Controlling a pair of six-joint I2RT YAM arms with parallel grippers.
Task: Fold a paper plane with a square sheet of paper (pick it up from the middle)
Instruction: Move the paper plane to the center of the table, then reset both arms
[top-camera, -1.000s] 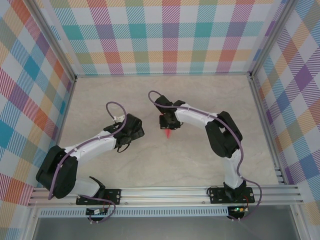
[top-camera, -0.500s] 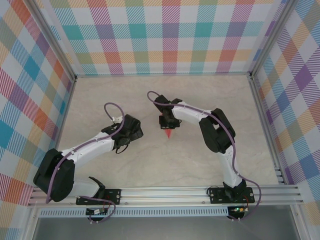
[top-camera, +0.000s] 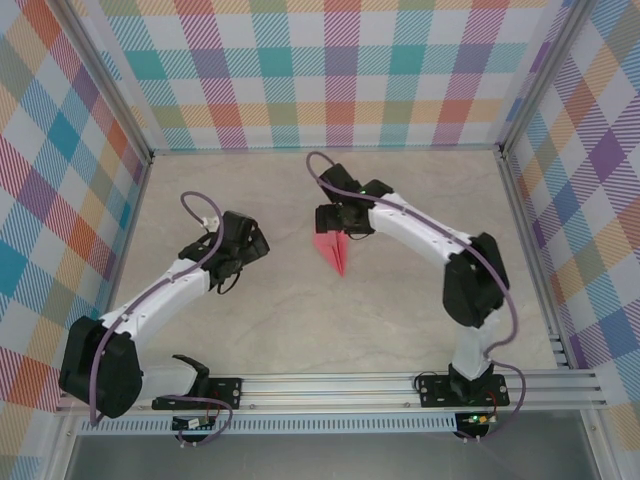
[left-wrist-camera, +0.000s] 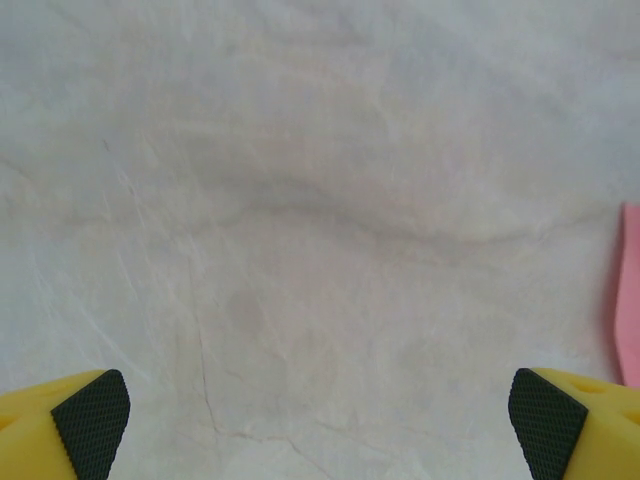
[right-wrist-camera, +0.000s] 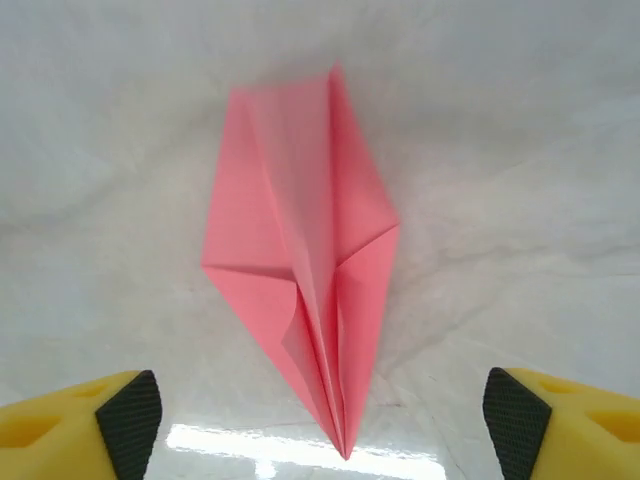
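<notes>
Right claw (right-wrist-camera: 320, 410) has sprung open, leaving the slim salmon-pink paper plane (right-wrist-camera: 305, 270) lengthwise on the table below it; left claw (left-wrist-camera: 320, 410), also open, stands farther.

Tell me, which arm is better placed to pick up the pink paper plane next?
Probably the right one. Its open hand hovers right over the paper plane. The left hand, also open, is off to the side, over bare table.
</notes>
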